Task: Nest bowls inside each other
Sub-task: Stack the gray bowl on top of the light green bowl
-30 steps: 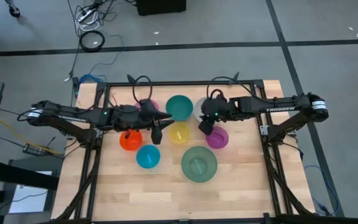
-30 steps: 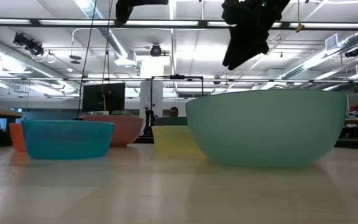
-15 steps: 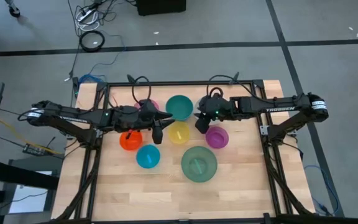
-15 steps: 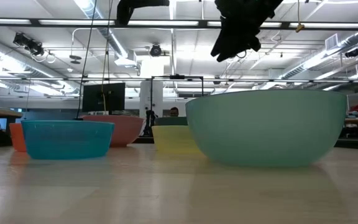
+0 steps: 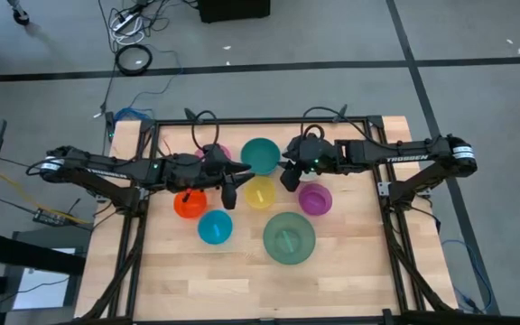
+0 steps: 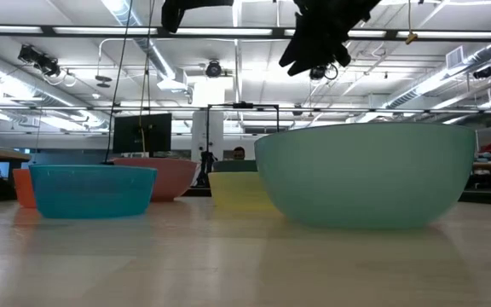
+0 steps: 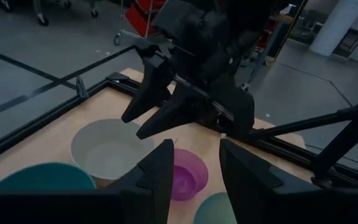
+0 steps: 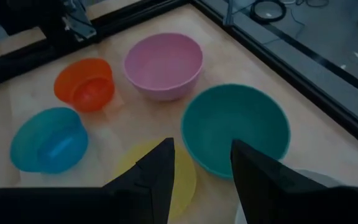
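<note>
Eight bowls rest on their bases on the wooden table. In the far row stand the pink bowl (image 8: pixel 163 65), the teal bowl (image 5: pixel 261 155) and the white-grey bowl (image 7: pixel 110 149). Nearer are the orange (image 5: pixel 189 204), yellow (image 5: pixel 260 192) and purple (image 5: pixel 315 199) bowls. The light blue (image 5: pixel 215 227) and the large green (image 5: pixel 289 237) bowls stand nearest. My left gripper (image 5: pixel 230 192) hangs open between the orange and yellow bowls. My right gripper (image 5: pixel 287 177) hangs open above the gap between the teal, yellow and purple bowls. Neither holds anything.
A black metal frame (image 5: pixel 269 121) runs along the table's far edge and down both sides. Bare wood lies at the near edge in front of the green bowl (image 6: pixel 365 175) and the light blue bowl (image 6: pixel 92 189).
My right gripper has tipped upward toward level. Its fingertips have risen and swung toward the table's left, away from the purple bowl and toward the teal one. It has stayed open. No bowl has moved.
</note>
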Available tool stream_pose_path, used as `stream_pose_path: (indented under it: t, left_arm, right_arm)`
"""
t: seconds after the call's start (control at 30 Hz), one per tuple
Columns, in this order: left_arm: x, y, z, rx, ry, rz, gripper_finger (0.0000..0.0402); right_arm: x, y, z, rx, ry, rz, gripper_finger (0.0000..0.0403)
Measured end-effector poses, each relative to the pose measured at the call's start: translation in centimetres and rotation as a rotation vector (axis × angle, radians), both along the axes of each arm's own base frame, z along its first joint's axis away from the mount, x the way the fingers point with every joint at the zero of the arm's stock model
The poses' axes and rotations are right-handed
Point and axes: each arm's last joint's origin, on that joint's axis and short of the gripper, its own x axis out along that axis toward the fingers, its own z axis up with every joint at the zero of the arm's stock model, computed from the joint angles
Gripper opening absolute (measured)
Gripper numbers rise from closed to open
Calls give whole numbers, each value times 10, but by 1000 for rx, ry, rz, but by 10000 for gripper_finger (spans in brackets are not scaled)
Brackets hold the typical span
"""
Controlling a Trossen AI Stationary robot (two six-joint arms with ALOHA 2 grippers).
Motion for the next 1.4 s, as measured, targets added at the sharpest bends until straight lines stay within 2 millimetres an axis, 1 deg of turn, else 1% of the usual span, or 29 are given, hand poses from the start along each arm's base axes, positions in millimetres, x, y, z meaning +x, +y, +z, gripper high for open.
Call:
stream_pose_path:
  t: [0.2,0.4,0.53,0.73,0.8,0.93,1.03,1.27,1.33,1.37,1.4]
  left_arm:
    - [0,0,1,-5,-15,0,137]
    - [2,-1,11,-42,-121,3,137]
    - [2,-1,14,-40,-149,1,137]
    - [2,2,18,-42,-193,13,137]
    - [2,3,20,-27,-213,18,137]
    - [2,3,24,60,-224,12,137]
    - [2,4,21,120,-179,6,137]
    - [2,5,10,200,-43,-2,137]
    - [-1,6,8,249,66,19,137]
    - [-4,8,9,270,148,41,137]
    - [-10,9,12,292,251,72,137]
  right_arm:
    - [2,0,3,0,-36,2,146]
    - [3,0,4,0,-55,3,146]
    - [6,0,10,-1,-123,7,146]
    - [8,-2,13,-55,-139,30,146]
    - [8,-3,13,-69,-135,33,146]
    - [8,-3,13,-77,-128,36,146]
    - [8,-2,13,-76,-128,45,146]
    - [9,-2,14,-70,-142,44,146]
    - [10,-2,16,-76,-159,94,146]
    - [9,-3,17,-83,-133,109,146]
    - [6,-3,18,-86,-69,109,145]
